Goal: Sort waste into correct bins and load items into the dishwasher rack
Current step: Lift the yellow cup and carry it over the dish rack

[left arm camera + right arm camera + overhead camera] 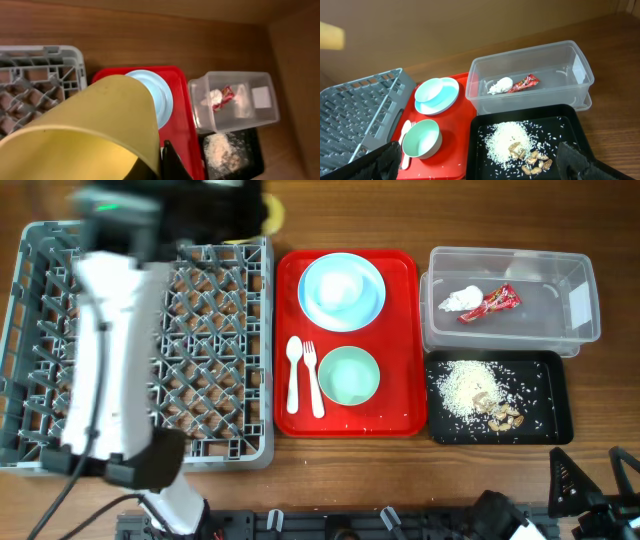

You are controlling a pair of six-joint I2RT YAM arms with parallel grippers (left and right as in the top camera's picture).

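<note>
My left gripper is shut on the rim of the small yellow cup, which it holds above the far right corner of the grey dishwasher rack. On the red tray are a pale blue bowl resting on a pale blue plate, a mint green bowl, a white spoon and a fork. The clear tub holds the red wrapper and the napkin. Rice and brown scraps lie in the black tray. My right gripper is open and empty.
The left arm's white body stretches across the rack's left half in the overhead view. Rack, red tray and the two bins stand side by side across the wooden table. My right gripper is raised at the front right corner, in front of the black tray.
</note>
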